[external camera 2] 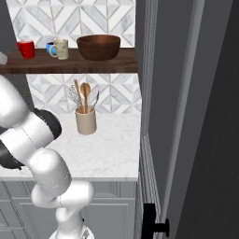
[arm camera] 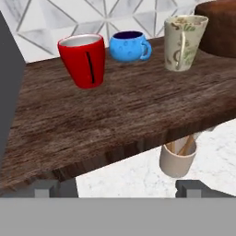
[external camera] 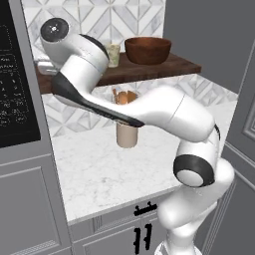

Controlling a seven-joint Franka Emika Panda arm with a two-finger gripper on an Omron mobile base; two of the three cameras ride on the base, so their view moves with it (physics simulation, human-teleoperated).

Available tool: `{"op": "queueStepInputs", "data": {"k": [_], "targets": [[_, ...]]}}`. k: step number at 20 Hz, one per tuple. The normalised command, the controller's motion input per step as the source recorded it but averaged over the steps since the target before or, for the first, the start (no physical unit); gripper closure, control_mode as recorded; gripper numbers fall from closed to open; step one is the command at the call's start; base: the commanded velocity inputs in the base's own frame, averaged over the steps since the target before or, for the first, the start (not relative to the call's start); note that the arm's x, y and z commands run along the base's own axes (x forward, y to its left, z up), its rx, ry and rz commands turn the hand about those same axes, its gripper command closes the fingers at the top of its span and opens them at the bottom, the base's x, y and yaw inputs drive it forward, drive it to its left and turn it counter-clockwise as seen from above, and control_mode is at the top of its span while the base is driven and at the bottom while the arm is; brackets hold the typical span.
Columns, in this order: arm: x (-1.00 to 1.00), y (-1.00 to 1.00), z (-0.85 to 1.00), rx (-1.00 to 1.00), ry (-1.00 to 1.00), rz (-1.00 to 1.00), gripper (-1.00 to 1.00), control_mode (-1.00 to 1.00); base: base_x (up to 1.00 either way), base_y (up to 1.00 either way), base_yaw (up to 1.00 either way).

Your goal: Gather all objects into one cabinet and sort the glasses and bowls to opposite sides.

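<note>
Open gripper (arm camera: 118, 186) facing a dark wooden shelf (arm camera: 115, 115) that carries three cups and a bowl.

The jaws stand wide apart and hold nothing, the two dark fingertips (arm camera: 44, 186) level with the shelf's front edge. Ahead of the gripper and to its left stands the red cup (arm camera: 84, 60), upright on the shelf. Just beyond it, nearer the tiled wall, sits the small blue cup (arm camera: 130, 46) with its handle turned toward the pale beige tumbler (arm camera: 183, 42), which stands ahead and to the right. Farther right again, the brown bowl (arm camera: 219, 25) rests on the same shelf, close beside the tumbler. Below the shelf, on the white counter (external camera 2: 112, 149), a beige utensil crock (arm camera: 177, 159) holds wooden spoons.
</note>
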Motion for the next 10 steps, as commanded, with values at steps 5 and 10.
{"op": "queueStepInputs", "data": {"k": [5, 10], "targets": [[-1.00, -0.07, -0.66, 0.02, 0.06, 0.00, -1.00, -1.00, 0.00, 0.00, 0.00], [-1.00, -0.14, -0.47, 0.09, 0.17, 0.00, -1.00, -1.00, 0.00, 0.00, 0.00]]}}
